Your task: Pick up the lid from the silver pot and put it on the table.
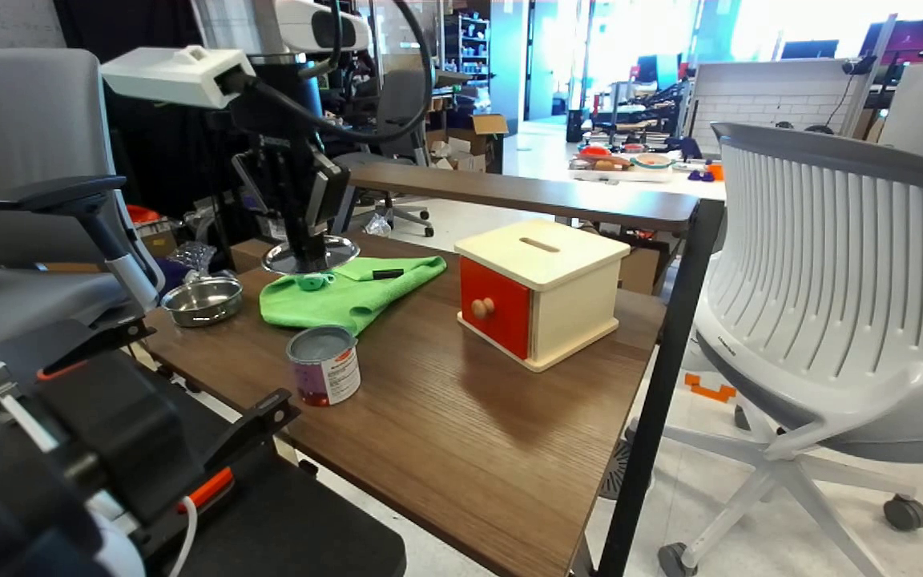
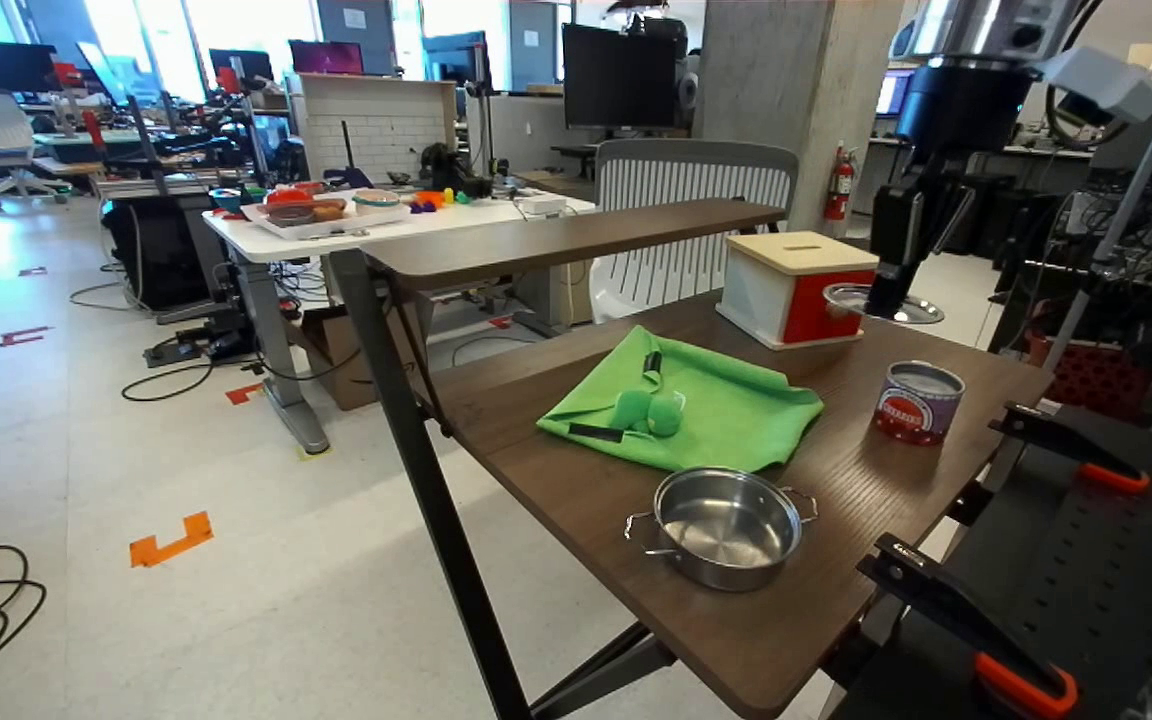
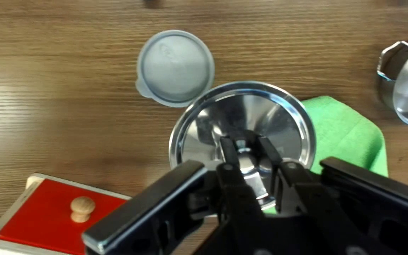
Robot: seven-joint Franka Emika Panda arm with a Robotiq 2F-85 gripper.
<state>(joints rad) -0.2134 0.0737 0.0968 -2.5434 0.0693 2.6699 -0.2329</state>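
A robot arm in white and silver-grey, its rounded housing set with a dark oval cap, ends in a black gripper with slim fingers and round grey screw heads, a black cable looping from a white, angular box.

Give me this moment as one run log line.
pincer: shut on lid | lid: held above table | pot: uncovered, on table | pending: set lid down
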